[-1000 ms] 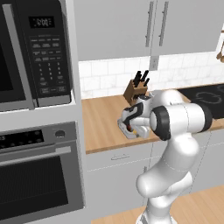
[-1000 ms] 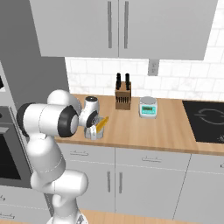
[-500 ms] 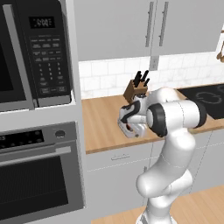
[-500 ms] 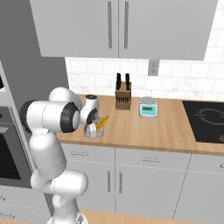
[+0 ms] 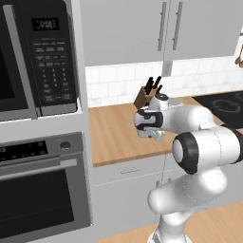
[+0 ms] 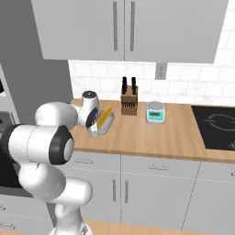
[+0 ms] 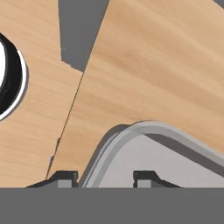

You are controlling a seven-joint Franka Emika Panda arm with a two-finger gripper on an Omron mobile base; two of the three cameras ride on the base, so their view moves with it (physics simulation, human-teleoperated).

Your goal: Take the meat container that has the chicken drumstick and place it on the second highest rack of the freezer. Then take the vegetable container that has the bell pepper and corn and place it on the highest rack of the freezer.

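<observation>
Gripper (image 7: 105, 177) is at the rim of a grey tray (image 7: 144, 153), and in the hand view one dark fingertip (image 7: 63, 177) stands outside the curved rim and the other inside it, so the jaws are clasped over the tray edge. From the right base view this vegetable container (image 6: 103, 126) sits tilted at the hand, above the wooden counter (image 6: 151, 137), with the yellow corn (image 6: 105, 114) lying in it; the bell pepper I cannot make out. Whether the tray touches the counter I cannot tell. In the left base view the hand (image 5: 149, 124) is in front of the knife block (image 5: 144, 96). A small kitchen scale (image 6: 155, 112) stands just beside the knife block, well apart from the tray
</observation>
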